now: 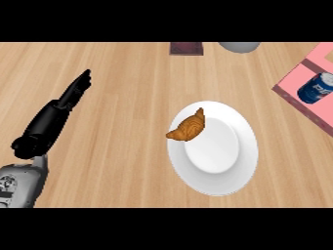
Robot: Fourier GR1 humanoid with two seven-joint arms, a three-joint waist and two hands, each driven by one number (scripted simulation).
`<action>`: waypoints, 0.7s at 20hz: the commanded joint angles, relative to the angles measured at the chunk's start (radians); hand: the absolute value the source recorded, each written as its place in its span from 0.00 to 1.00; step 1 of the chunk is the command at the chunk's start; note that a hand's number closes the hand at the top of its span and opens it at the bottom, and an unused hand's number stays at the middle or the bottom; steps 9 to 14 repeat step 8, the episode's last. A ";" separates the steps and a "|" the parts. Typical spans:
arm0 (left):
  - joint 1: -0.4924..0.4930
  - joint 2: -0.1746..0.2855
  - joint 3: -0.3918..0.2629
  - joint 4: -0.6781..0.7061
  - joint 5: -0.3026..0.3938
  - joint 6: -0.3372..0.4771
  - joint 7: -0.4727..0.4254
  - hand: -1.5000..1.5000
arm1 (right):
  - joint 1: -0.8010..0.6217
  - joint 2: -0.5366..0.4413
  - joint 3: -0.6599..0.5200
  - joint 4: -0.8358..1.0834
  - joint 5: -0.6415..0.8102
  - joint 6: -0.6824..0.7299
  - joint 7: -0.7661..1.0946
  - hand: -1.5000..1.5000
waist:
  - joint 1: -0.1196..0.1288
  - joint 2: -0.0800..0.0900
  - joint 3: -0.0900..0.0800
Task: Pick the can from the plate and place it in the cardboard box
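Observation:
A blue can [318,88] lies on its side inside the pink box [293,84] at the right edge. The white plate [223,166] sits at the middle of the counter with a brown croissant [189,127] on its left rim. My left hand [53,117] shows at the left, fingers straight and pointing up and away, holding nothing, well apart from the plate. My right hand does not show.
A dark red object [187,48] and a grey rounded object [239,46] sit at the counter's far edge. Bare wooden counter lies between my left hand and the plate.

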 commanded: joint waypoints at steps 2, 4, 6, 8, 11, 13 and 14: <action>0.004 0.011 0.020 0.006 0.011 -0.008 -0.005 0.50 | -0.025 -0.053 -0.210 0.098 -0.190 0.000 0.077 0.00 | 0.006 0.008 -0.001; -0.023 -0.008 0.003 0.000 -0.001 0.004 0.016 0.50 | -0.017 -0.071 -0.256 0.122 -0.230 -0.024 0.110 0.00 | 0.005 0.010 -0.001; -0.013 0.008 0.020 0.031 0.010 -0.019 -0.026 0.50 | 0.019 -0.105 -0.271 0.127 -0.247 -0.006 0.084 0.00 | 0.007 0.012 -0.001; 0.007 -0.002 0.003 0.006 -0.013 -0.001 -0.022 0.50 | 0.057 -0.106 -0.288 0.123 -0.260 -0.050 0.047 0.00 | 0.019 0.014 0.000; 0.007 -0.002 0.003 0.006 -0.013 -0.001 -0.022 0.50 | 0.057 -0.106 -0.288 0.123 -0.260 -0.050 0.047 0.00 | 0.019 0.014 0.000; 0.007 -0.002 0.003 0.006 -0.013 -0.001 -0.022 0.50 | 0.057 -0.106 -0.288 0.123 -0.260 -0.050 0.047 0.00 | 0.019 0.014 0.000; 0.007 -0.002 0.003 0.006 -0.013 -0.001 -0.022 0.50 | 0.057 -0.106 -0.288 0.123 -0.260 -0.050 0.047 0.00 | 0.019 0.014 0.000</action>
